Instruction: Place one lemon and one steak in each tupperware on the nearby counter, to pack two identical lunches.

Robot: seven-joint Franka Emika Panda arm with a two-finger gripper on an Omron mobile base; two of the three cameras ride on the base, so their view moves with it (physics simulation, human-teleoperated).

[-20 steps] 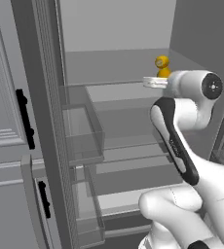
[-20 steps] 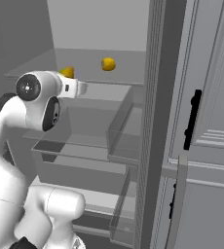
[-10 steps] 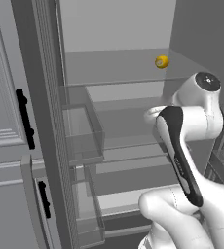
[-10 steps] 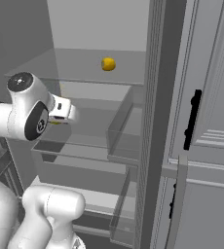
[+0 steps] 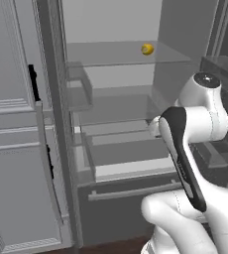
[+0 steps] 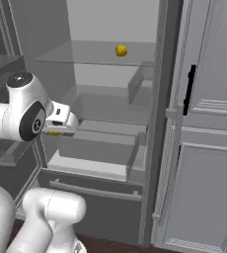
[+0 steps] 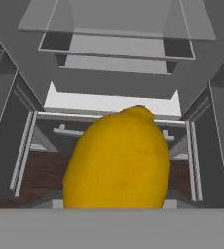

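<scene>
A yellow lemon (image 7: 118, 160) looms large and close in the hand view, and my gripper (image 6: 56, 131) is shut on it. In the right base view a sliver of that lemon (image 6: 53, 133) shows under the hand, which hangs low in front of the open fridge at drawer height. On the upper glass shelf (image 5: 111, 54) rests a second lemon (image 5: 146, 48), also seen from the right as a lemon (image 6: 121, 50) well above and beyond the hand. The steak, the tupperware and the counter are out of view.
The fridge stands open with glass shelves and a closed drawer (image 6: 93, 153) just beyond the hand. Door bins (image 5: 220, 67) jut out on the arm's side. A grey cabinet front with a black handle (image 6: 188, 89) flanks the fridge.
The gripper has come away from the upper shelf with one lemon and sunk to drawer height. The other lemon stays on the shelf. The whole view has drawn back from the fridge.
</scene>
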